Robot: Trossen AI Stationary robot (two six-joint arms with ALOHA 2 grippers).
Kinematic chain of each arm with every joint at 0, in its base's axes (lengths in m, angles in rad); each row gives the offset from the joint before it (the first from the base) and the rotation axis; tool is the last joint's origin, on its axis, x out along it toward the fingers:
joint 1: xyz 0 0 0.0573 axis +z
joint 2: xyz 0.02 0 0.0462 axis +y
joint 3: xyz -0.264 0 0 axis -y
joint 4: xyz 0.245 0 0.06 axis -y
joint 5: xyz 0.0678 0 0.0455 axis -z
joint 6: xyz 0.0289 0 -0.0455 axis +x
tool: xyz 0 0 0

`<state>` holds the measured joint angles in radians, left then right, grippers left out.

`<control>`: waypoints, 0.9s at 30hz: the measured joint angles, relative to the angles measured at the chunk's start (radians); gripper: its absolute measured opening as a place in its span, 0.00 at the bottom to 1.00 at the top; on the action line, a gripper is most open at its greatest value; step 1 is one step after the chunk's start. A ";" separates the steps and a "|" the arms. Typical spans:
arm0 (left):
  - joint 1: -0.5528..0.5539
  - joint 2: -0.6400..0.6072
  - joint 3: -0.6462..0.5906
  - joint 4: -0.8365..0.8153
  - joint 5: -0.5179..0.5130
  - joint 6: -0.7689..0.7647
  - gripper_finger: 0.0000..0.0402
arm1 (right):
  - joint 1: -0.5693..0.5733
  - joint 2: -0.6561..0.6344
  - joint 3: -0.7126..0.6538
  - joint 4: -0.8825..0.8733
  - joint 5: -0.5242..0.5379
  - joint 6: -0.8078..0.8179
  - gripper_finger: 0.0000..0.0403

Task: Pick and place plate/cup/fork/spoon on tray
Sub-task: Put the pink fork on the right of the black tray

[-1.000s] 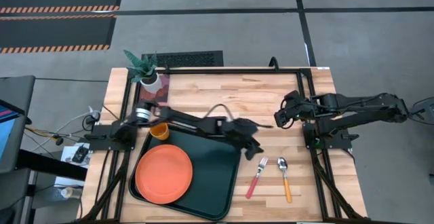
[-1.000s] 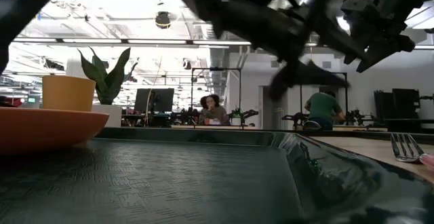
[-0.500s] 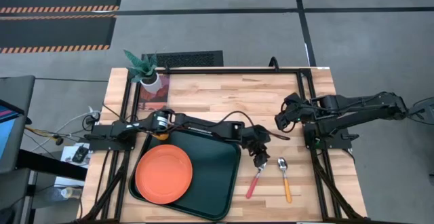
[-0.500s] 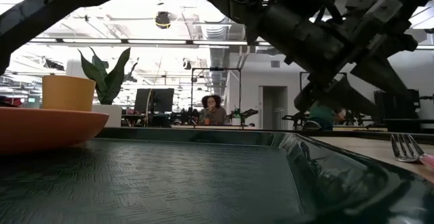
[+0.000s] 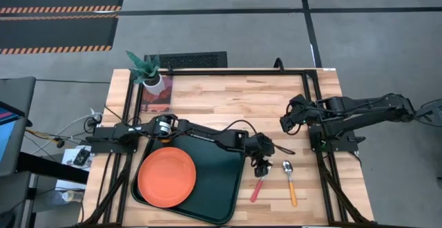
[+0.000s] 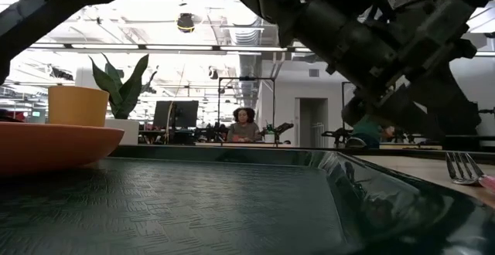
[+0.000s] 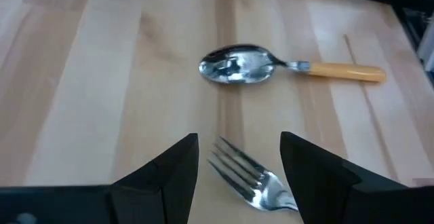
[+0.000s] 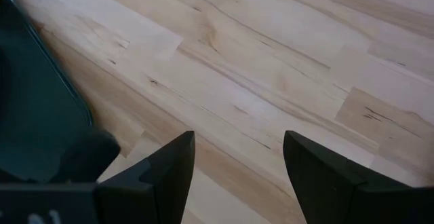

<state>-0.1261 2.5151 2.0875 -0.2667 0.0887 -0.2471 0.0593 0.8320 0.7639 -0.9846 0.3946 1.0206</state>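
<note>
The dark green tray [image 5: 221,179] lies on the table at front left, with the orange-red plate [image 5: 166,176] lying in it and the orange-yellow cup [image 6: 77,105] standing behind the plate. The fork [image 5: 257,186] with a pink-red handle lies flat on the wood right of the tray. The spoon [image 5: 291,182] with an orange-yellow handle lies right of the fork. My left gripper [image 5: 262,166] is open above the fork's tines [image 7: 237,166], its fingers on either side of them without touching. My right gripper [image 5: 285,122] is open, above the table's right part.
A white pot with a green plant [image 5: 148,72] stands at the table's far left corner. A black frame [image 5: 228,70] runs along the table's far edge and sides. Bare wood [image 5: 235,103] lies beyond the tray. People show in the room beyond [image 6: 243,125].
My left gripper has swung from over the tray's far right corner toward the table's right and near edges and come down over the fork's tines. The fork, spoon, plate and cup have stayed in place.
</note>
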 joint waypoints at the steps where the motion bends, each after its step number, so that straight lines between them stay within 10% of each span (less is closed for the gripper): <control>1: 0.000 0.007 0.001 0.014 0.000 -0.004 0.48 | 0.000 0.000 0.000 0.000 0.000 0.000 0.62; 11: 0.022 0.041 0.000 0.016 0.067 -0.035 0.46 | 0.000 0.000 0.000 -0.007 0.000 -0.003 0.62; 27: 0.022 0.040 0.000 0.030 0.137 0.006 0.05 | 0.000 0.000 0.000 -0.010 0.001 -0.008 0.62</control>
<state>-0.1040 2.5553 2.0872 -0.2367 0.2256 -0.2415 0.0593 0.8318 0.7639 -0.9947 0.3959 1.0130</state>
